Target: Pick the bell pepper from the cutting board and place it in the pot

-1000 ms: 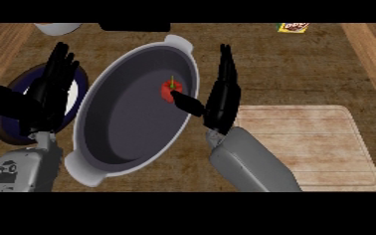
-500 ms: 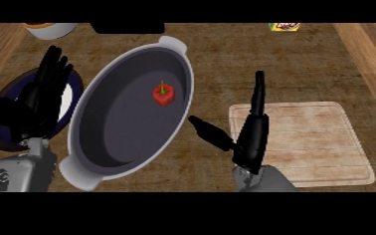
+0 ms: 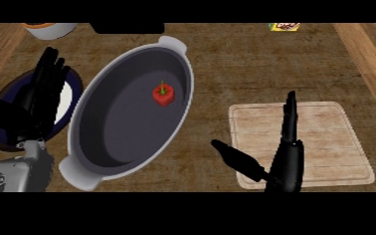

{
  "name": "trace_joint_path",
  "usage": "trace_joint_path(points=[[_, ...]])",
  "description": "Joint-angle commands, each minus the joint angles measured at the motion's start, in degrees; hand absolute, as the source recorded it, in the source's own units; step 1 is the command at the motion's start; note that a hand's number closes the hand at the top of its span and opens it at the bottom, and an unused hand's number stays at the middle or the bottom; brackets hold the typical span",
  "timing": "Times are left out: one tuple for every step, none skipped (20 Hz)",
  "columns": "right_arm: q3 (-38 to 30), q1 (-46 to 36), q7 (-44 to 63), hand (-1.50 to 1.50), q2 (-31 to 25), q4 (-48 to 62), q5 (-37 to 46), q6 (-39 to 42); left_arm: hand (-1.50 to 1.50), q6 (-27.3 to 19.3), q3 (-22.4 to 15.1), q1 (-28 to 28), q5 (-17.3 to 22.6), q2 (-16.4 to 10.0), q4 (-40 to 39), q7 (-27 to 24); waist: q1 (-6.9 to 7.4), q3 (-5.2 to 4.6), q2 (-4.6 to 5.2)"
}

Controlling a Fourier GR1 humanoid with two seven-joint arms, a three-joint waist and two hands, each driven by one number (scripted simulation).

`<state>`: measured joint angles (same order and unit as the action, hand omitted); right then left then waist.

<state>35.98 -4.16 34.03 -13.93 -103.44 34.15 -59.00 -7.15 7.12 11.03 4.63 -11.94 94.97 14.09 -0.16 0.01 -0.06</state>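
A red bell pepper (image 3: 164, 94) with a green stem lies inside the large grey pot (image 3: 94, 129), toward its upper right. The pale wooden cutting board (image 3: 323, 129) sits bare at the right. My right hand (image 3: 285, 155) is open at the lower right, over the board's left edge, fingers straight up and thumb spread left; it holds nothing. At the left edge, my left hand (image 3: 40, 97) is open with fingers up, beside the pot's left rim.
A blue-rimmed plate (image 3: 66, 95) shows partly behind my left hand. At the top edge sit a white bowl (image 3: 50, 28), a dark object (image 3: 126, 27) and a small yellow packet (image 3: 284, 26). Lighter wood borders the right side.
My right hand has drawn back from the pot toward the lower right and now hangs over the board's left edge. The pepper stays in the pot. The left hand has hardly moved.
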Motion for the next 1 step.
trace_joint_path(points=[[-2.4,4.7,-4.3,-1.5,-4.0,-5.3,-4.9,2.9,0.0,0.5,0.3,1.0,-0.7,-0.2,-1.5,0.1,-0.04,0.0,0.04]])
